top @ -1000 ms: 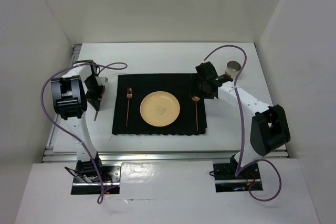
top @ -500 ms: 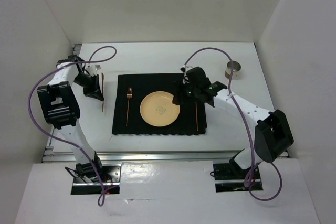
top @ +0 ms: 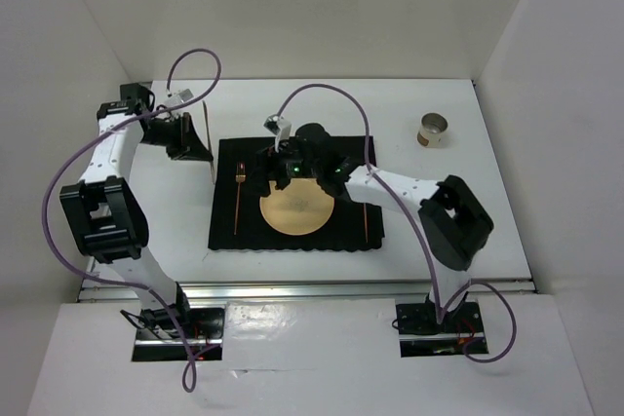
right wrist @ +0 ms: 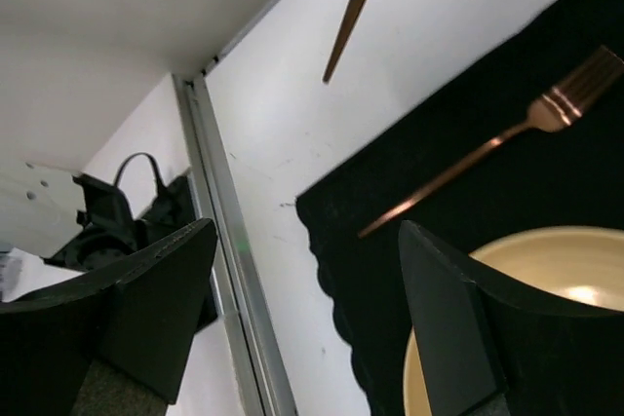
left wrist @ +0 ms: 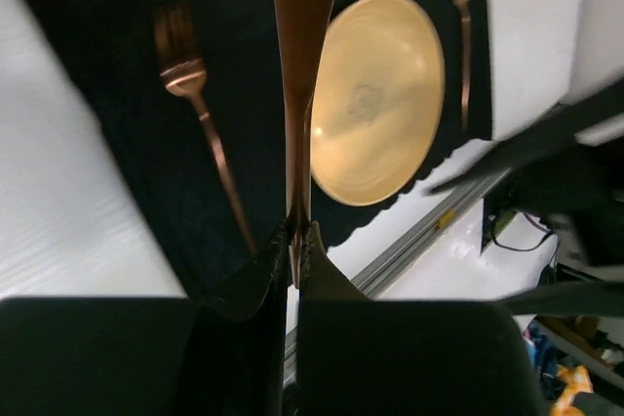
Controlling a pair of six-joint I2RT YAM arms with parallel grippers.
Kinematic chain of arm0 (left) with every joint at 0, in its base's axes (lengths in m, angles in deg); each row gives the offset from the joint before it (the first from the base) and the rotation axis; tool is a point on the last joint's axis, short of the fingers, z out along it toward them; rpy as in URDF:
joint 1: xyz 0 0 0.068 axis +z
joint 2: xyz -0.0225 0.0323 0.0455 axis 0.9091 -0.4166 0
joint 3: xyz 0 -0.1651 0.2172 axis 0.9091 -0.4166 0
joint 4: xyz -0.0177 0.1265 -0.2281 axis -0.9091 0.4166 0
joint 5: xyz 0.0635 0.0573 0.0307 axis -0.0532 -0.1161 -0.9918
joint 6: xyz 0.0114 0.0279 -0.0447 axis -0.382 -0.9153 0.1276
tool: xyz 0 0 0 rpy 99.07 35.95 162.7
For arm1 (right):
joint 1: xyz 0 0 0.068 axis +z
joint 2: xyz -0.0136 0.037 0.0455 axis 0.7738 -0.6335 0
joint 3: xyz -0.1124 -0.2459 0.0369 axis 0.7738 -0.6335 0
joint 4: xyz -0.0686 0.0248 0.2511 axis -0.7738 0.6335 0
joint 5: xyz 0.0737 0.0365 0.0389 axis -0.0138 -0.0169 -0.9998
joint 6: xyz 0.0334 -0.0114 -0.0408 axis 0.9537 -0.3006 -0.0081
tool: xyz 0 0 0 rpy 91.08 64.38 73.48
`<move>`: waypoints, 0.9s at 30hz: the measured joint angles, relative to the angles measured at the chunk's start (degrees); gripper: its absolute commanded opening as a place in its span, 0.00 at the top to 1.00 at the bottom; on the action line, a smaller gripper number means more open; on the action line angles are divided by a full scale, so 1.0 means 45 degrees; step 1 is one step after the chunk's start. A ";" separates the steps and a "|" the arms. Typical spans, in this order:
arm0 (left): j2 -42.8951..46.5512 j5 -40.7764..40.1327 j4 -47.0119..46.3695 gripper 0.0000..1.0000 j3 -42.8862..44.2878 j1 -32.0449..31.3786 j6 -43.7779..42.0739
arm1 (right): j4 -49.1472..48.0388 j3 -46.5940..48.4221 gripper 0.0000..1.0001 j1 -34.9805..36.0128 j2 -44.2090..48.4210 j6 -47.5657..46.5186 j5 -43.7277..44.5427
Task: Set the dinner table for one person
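My left gripper [top: 198, 140] is shut on a copper knife [top: 210, 148] and holds it above the white dinner table [top: 292, 104], just off the far left corner of the black placemat [top: 346, 158]. In the left wrist view the knife [left wrist: 303, 56] runs up from the pinched fingertips [left wrist: 297, 241]. On the mat lie a copper fork [top: 238, 197], a yellow plate [top: 297, 209] and a copper spoon [top: 365, 211]. My right gripper [top: 276, 169] is open and empty over the plate's far left rim. Its view shows the fork [right wrist: 487, 153], the plate [right wrist: 531, 299] and the knife tip [right wrist: 349, 21].
A small metal cup [top: 433, 129] stands on the table at the far right. Silver rails [top: 292, 289] edge the table, also seen in the right wrist view [right wrist: 219, 241]. White walls close in the back and both sides.
My right arm swung left from beside the spoon to over the plate's far left rim. My left gripper carried the knife farther back and right, toward the mat's far left corner.
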 measured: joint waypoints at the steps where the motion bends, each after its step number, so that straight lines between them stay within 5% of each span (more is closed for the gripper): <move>1: 0.0248 0.0209 -0.0136 1.00 -0.0010 -0.0165 0.0146 | -0.0335 0.0199 0.18 0.0000 -0.0364 0.0146 -0.0214; 9: 0.2720 0.1234 -0.1443 1.00 -0.1044 -0.0860 0.1137 | -0.2783 0.0568 0.22 0.0000 -0.1880 0.1768 -0.1360; 19: 0.2929 0.1506 -0.1923 1.00 -0.2127 -0.0918 0.1467 | -0.4231 0.1617 0.26 0.0000 -0.3609 0.3050 -0.1923; 27: 0.2982 0.1477 -0.2200 1.00 -0.2302 -0.0918 0.1535 | -0.4493 0.2283 0.51 0.0000 -0.4158 0.3502 -0.2254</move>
